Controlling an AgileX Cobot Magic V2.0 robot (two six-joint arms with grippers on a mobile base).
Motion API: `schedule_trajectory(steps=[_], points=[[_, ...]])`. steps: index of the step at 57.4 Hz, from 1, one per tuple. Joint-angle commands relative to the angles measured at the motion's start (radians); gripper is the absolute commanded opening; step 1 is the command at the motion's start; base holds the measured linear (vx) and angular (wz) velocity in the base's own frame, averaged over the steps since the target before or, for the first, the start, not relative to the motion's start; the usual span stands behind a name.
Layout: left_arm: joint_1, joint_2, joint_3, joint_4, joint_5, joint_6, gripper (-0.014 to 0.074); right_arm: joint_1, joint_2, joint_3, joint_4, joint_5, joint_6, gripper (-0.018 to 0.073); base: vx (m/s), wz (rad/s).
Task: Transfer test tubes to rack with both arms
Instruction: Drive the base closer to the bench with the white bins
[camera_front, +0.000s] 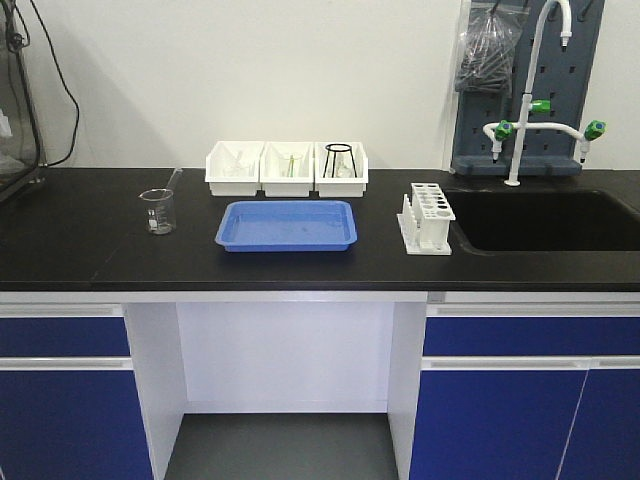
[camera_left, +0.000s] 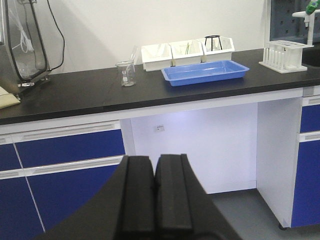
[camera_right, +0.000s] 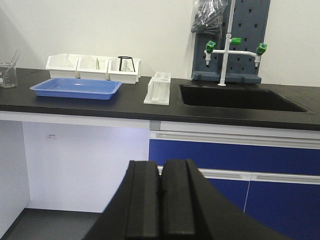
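Note:
The white rack (camera_front: 428, 218) stands on the black counter between the blue tray and the sink; it also shows in the left wrist view (camera_left: 284, 55) and the right wrist view (camera_right: 158, 88). Slender clear glass pieces that look like test tubes lie in the white bins (camera_front: 287, 185), too faint to tell apart. My left gripper (camera_left: 155, 160) is shut and empty, low in front of the cabinets, well short of the counter. My right gripper (camera_right: 161, 165) is shut and empty, also low before the cabinet drawers. Neither arm shows in the front view.
A blue tray (camera_front: 288, 225) lies mid-counter. A glass beaker (camera_front: 157, 211) with a rod stands to its left. A black wire stand (camera_front: 339, 158) sits in the right bin. A sink (camera_front: 545, 220) and a white faucet (camera_front: 530, 100) are at the right.

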Motion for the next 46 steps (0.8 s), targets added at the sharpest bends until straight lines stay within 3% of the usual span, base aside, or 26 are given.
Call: schedule_trajectory(steps=[1, 46], points=[[0.001, -0.002, -0.027, -0.008, -0.077, -0.010, -0.0003, -0.004, -0.010, 0.013, -0.005, -0.081, 0.001, -0.0012, 0.00, -0.01], [0.001, -0.002, -0.027, -0.008, -0.077, -0.010, -0.0003, -0.004, -0.010, 0.013, -0.005, -0.082, 0.001, -0.0012, 0.00, -0.01]])
